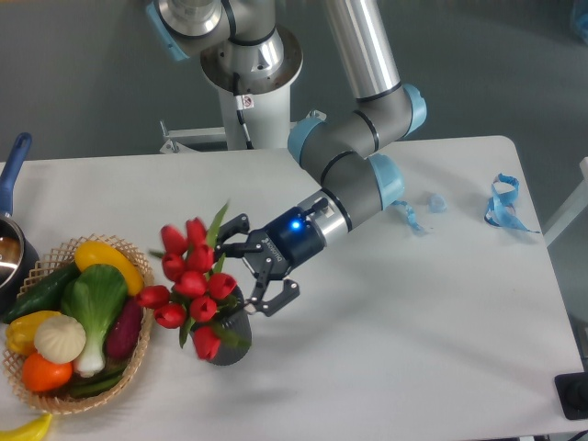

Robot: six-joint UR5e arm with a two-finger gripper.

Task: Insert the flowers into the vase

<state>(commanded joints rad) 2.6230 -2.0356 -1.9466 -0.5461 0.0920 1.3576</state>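
Note:
The red tulips (190, 281) with green leaves stand with their stems in the dark grey vase (230, 343), near the front middle of the white table. The bunch leans to the upper left and hides most of the vase's mouth. My gripper (243, 274) is open, its jaws spread wide just right of the blooms and above the vase's right rim. One finger (233, 226) is beside a green leaf and the other (275, 301) is by the vase's rim. Nothing is held between them.
A wicker basket (138, 363) of toy vegetables sits at the front left, close to the vase. A pot with a blue handle (11, 175) is at the far left edge. Blue ribbon (503, 204) and small scraps (437, 202) lie at the right. A yellow toy (23, 429) lies at the front left corner.

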